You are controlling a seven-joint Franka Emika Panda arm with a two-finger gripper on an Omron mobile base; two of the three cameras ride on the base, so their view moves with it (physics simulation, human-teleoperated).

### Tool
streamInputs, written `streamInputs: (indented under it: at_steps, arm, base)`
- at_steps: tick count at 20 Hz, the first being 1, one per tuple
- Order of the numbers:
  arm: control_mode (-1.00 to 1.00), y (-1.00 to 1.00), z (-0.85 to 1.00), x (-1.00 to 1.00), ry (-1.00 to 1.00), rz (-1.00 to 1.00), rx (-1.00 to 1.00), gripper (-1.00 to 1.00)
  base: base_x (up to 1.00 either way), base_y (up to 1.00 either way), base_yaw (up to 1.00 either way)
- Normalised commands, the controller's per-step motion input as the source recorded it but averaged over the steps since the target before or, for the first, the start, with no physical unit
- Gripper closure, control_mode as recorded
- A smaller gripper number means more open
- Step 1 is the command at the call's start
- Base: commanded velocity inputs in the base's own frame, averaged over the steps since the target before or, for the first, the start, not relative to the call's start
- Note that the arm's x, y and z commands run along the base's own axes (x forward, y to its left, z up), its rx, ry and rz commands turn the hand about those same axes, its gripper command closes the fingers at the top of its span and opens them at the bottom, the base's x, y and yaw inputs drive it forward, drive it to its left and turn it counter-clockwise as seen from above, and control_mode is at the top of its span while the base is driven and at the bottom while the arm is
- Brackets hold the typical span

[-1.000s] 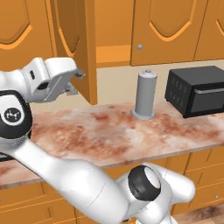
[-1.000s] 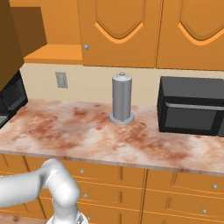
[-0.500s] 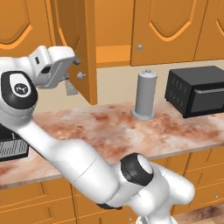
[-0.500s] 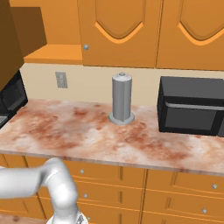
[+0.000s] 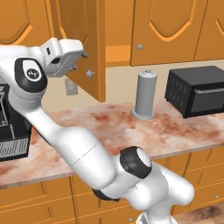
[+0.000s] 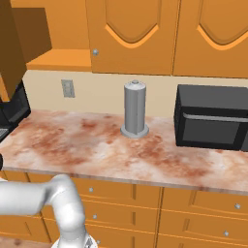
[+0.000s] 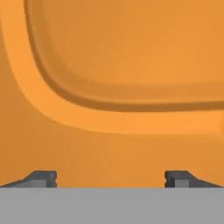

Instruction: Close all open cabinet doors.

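One cabinet door [image 5: 83, 39] stands open, swung out over the counter, with its round silver knob [image 5: 89, 73] near the lower edge. My gripper [image 5: 78, 61] is open, right against this door's face just left of the knob, holding nothing. In the hand view the arched panel of the open door [image 7: 122, 57] is very close, and the gripper [image 7: 111, 179] has its tips wide apart. From the right base view the open door [image 6: 9, 48] shows at the far left. The other cabinet doors [image 6: 131, 34] [image 6: 213, 34] are shut.
A grey cylinder [image 5: 144, 94] [image 6: 135, 109] stands upright on the marbled counter [image 5: 113, 131]. A black microwave [image 5: 197, 89] [image 6: 213, 116] sits to its right, another black appliance [image 5: 11, 127] at the far left. Drawer fronts [image 6: 193, 203] run below the counter.
My hand has risen and moved right, closing in on the open door's face near the knob. The cylinder and the microwave have not moved.
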Motion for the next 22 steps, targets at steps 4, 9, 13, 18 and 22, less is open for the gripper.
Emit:
streamInputs:
  at_steps: [4, 9, 13, 18, 22]
  arm:
    - [-1.0, -0.96, 0.0, 0.11, -0.24, 0.12, 0.06, -1.0]
    - [-1.0, -1.0, 0.0, 0.32, -0.31, 0.2, 0.1, -1.0]
    - [-1.0, -1.0, -0.02, 0.57, -0.1, 0.36, 0.11, -1.0]
    - [-1.0, -0.93, -0.03, 0.79, -0.03, 0.51, 0.13, -1.0]
    - [-1.0, -0.42, 0.0, 1.0, 0.0, 0.38, 0.06, -1.0]
  base:
    - [0.0, 0.0, 0.0]
    - [0.0, 0.0, 0.0]
    - [0.0, 0.0, 0.0]
    - [0.0, 0.0, 0.0]
    - [0.0, 0.0, 0.0]
